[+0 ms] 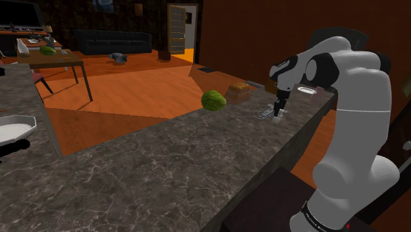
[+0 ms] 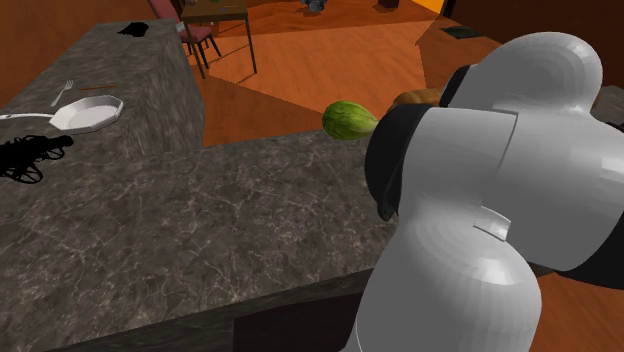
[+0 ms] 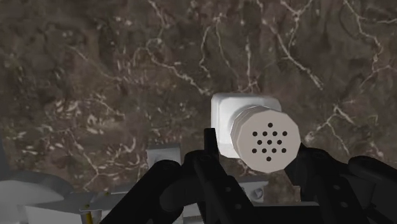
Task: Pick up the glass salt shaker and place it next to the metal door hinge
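In the shoulder view the gripper [image 1: 281,107] is reaching down to the counter [image 1: 164,165], just beside the hinge [image 1: 265,114]. A green fruit [image 1: 213,100] is sitting well apart from the hinge, toward that view's left. In the second exterior view the fruit is lying beyond the white arm [image 2: 480,200]. In the wrist view the fingers [image 3: 213,181] are clasping the white salt shaker [image 3: 267,143], cap facing up, near the hinge.
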Robot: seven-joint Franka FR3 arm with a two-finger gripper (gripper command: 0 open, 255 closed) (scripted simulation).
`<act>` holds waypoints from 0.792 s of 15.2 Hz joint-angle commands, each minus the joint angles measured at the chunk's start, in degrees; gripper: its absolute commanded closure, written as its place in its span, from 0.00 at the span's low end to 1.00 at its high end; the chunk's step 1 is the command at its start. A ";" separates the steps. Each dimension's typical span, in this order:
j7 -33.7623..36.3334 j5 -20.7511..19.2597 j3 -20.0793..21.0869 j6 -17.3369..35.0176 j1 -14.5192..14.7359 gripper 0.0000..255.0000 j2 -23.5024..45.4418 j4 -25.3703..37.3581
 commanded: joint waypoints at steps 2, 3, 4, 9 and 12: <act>-0.19 0.36 0.17 1.63 -0.06 1.00 0.76 -0.90; -0.20 0.36 0.17 1.62 -0.06 1.00 0.77 -0.89; -0.20 0.36 0.18 1.62 -0.06 1.00 0.77 -0.88; -0.20 0.36 0.18 1.62 -0.06 1.00 0.77 -0.88; -0.20 0.36 0.18 1.62 -0.06 0.00 0.77 -0.88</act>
